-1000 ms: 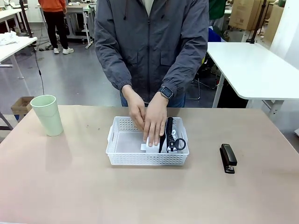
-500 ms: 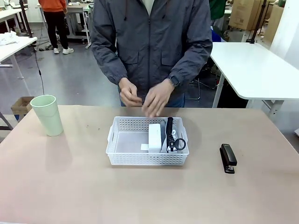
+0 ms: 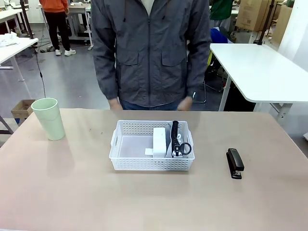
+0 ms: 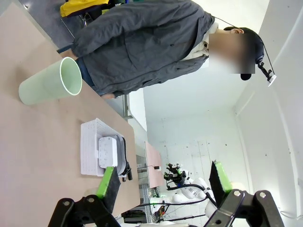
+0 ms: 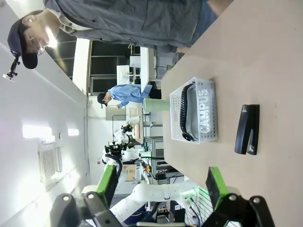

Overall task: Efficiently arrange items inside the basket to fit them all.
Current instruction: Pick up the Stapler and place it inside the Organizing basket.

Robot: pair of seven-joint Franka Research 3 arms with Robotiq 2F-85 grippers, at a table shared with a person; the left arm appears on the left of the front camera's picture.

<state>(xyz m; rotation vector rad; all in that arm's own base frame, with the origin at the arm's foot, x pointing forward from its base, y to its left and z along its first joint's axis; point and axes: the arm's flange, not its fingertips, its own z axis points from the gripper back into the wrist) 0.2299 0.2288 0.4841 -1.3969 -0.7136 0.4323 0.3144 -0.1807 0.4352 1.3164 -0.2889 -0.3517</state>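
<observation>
Person's hands (image 3: 185,103) now withdrawn from the shallow white lattice plastic basket (image 3: 144,164), leaving the small white box (image 3: 159,139) upright beside the grey strapped pouch (image 5: 206,111) inside; black stapler (image 3: 235,163) and pale green plastic cup (image 3: 48,118) await packing outside, left gripper (image 4: 163,169) and right gripper (image 5: 162,170) fully spread, empty.

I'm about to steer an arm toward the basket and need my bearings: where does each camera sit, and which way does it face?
Front: fixed on the robot's side, facing across the table at the person; basket central, cup left, stapler right.
Left wrist: rolled sideways, looking past the open left gripper at cup and basket.
Right wrist: rolled sideways, looking past the open right gripper at stapler and basket.
Shared: basket and person appear in all three.
</observation>
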